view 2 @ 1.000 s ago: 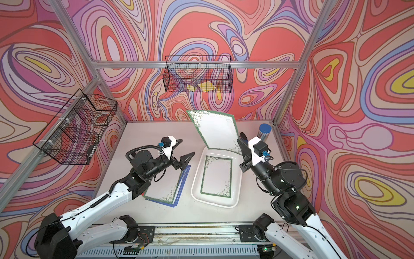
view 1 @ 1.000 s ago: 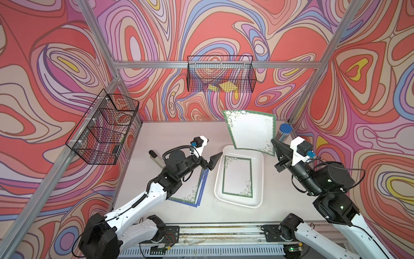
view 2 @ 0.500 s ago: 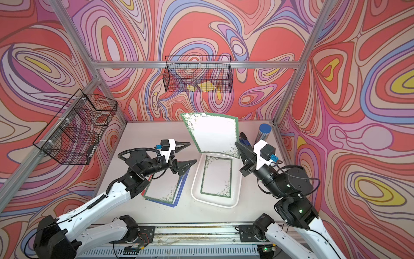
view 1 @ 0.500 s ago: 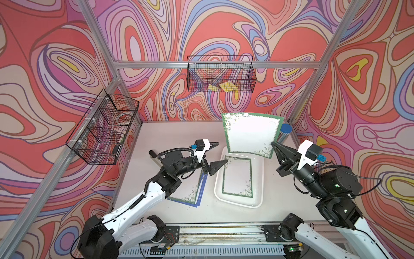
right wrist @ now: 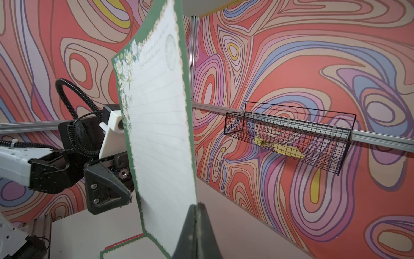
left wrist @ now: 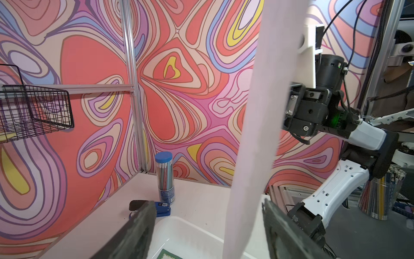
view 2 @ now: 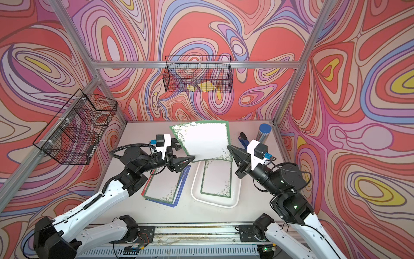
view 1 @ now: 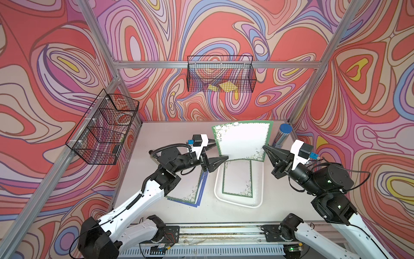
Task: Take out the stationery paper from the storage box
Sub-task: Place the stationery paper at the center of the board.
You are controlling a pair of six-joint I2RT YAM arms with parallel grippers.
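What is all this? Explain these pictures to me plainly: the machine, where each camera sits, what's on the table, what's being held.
Two robot arms, mounted at the table's near edge, each end in a two-fingered tool. Two pictures look down from one overhead camera pair; the other two come from cameras on the arms' wrists. The right tool is pinched shut on the edge of a green-bordered lined sheet, holding it up over the white storage box. The left tool is open, its fingers either side of that sheet's opposite edge, not gripping. A second sheet lies in the box; a small pile of sheets lies on the table beside it. At the back right are a tube of pencils and a stapler. Wire baskets hang on the walls.
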